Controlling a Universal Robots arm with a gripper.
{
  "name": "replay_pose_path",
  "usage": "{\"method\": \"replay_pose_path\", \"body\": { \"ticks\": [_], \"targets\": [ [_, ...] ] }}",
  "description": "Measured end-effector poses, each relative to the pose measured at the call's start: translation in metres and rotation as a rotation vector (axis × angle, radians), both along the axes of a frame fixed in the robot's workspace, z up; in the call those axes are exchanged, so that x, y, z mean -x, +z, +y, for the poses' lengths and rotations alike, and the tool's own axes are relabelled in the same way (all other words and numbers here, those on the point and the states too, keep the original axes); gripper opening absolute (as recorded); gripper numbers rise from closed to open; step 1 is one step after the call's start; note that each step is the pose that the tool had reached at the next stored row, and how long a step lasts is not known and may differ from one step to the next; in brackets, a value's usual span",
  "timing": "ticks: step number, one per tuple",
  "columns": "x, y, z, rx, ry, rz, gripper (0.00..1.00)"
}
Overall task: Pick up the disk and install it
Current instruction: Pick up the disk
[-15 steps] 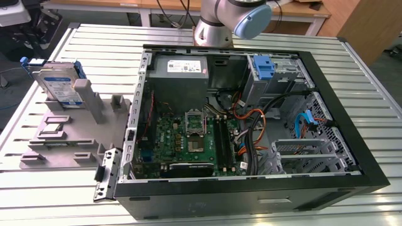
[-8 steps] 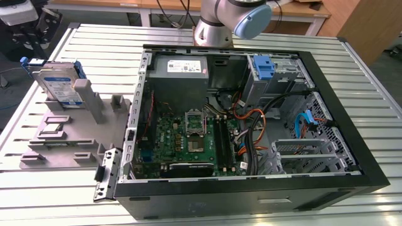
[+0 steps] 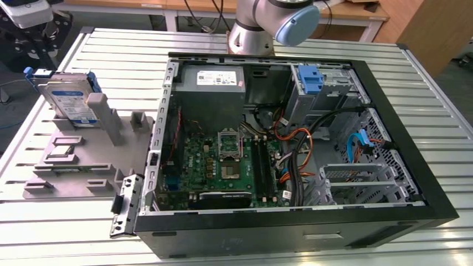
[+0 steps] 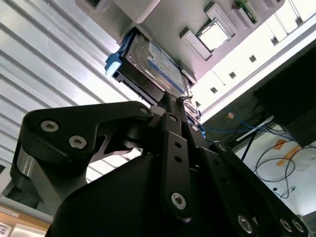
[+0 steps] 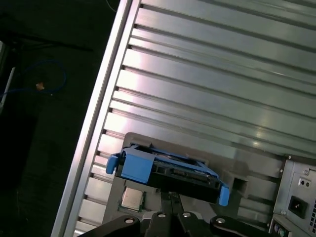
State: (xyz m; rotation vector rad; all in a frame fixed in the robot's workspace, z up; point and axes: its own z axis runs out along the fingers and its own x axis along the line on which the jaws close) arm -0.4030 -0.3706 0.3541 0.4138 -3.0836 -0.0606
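Over at the exterior view's left, we find the disk (image 3: 70,100) standing on edge in a grey holder (image 3: 81,160), its blue-and-white label facing us and its blue rails along the sides. The holder lies flat on the ribbed metal surface (image 3: 74,233), just beside the open case (image 3: 296,221), and we can see a small square chip (image 3: 63,149) seated in it, lower down than the disk.

From the first wrist view we look onto the disk (image 5: 173,173) edge-on, blue rails wrapping a dark body, with the end effector (image 5: 170,197) right at it. The second wrist view gives us the disk (image 4: 153,64) label side up to the lens, and the end effector (image 4: 174,101) pointing straight at it. Its fingers look pressed together to us, tips meeting in a narrow point short of the disk, with nothing pinched between them.

Inside the case we see the grey power supply (image 3: 214,80) at the far wall and a blue latch (image 3: 310,80) near it. The disk is outside the case, not installed.
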Motion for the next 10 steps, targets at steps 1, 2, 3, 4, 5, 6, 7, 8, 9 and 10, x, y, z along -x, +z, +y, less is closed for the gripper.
{"method": "replay_pose_path", "body": {
  "ticks": [1,2,3,4,5,6,7,8,9,10],
  "targets": [
    [0.0,0.0,0.0,-0.0004,0.007,0.0001,0.11],
    [0.0,0.0,0.0001,-0.0019,0.011,0.0002,0.11],
    [0.0,-0.0001,0.0001,-0.0021,0.016,0.0,0.11],
    [-0.0001,-0.0002,0.0001,-0.0022,0.021,0.0002,0.11],
    [-0.0001,-0.0004,0.0001,-0.0027,0.03,0.0002,0.11],
    [-0.0001,-0.0006,0.0,-0.0031,0.042,0.0,0.11],
    [-0.0001,-0.0007,0.0,-0.0032,0.055,0.0,0.11],
    [-0.0001,-0.0008,0.0,-0.0033,0.071,0.0,0.11],
    [-0.0001,-0.0009,0.0,-0.0034,0.088,0.0001,0.11],
    [-0.0001,-0.001,0.0,-0.0035,0.105,0.0,0.11]
  ]
}}
